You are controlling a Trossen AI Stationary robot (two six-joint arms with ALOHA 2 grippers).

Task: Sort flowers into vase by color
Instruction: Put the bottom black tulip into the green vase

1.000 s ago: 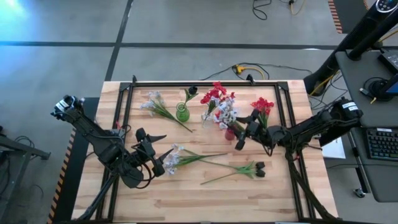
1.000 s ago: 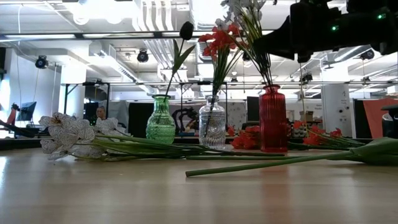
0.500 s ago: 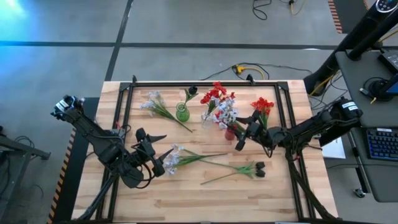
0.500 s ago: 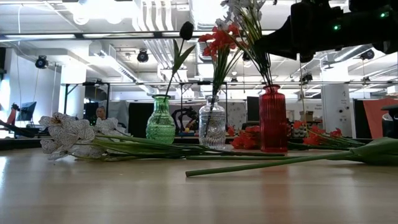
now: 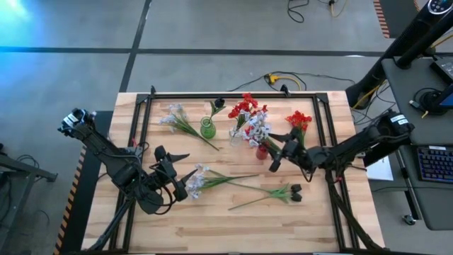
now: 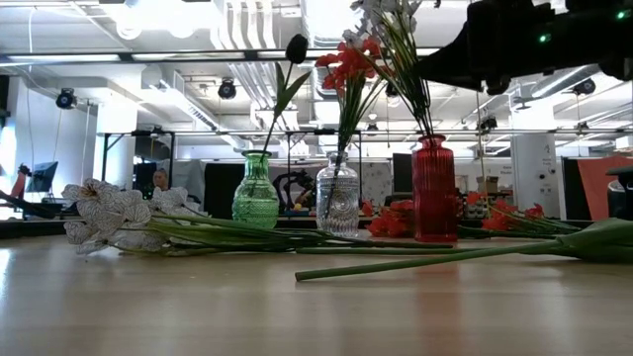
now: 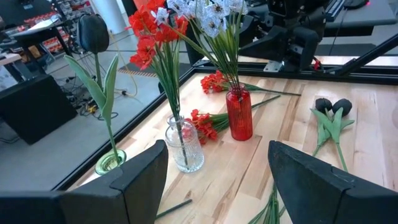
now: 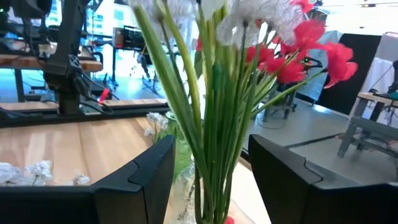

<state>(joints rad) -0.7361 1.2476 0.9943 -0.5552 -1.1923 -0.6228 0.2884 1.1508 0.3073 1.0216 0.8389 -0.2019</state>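
Centre-frame on the table [image 5: 177, 219], three vases are part-filled: red vase [image 6: 434, 188] with white sprays, clear vase [image 6: 337, 206] red, green vase [image 6: 255, 191] one dark bud. Four sprays lie loose. Right gripper [image 8: 205, 171], open, straddles the white stems; left gripper [image 7: 214, 180] open, empty.

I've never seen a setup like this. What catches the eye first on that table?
Three vases in a row near the table's far edge: a green vase holding a dark bud, a clear vase with red blossoms, and a red vase with pale ones. The right pincer sits open by the red vase, and loose pale flowers lie beside the left pincer.
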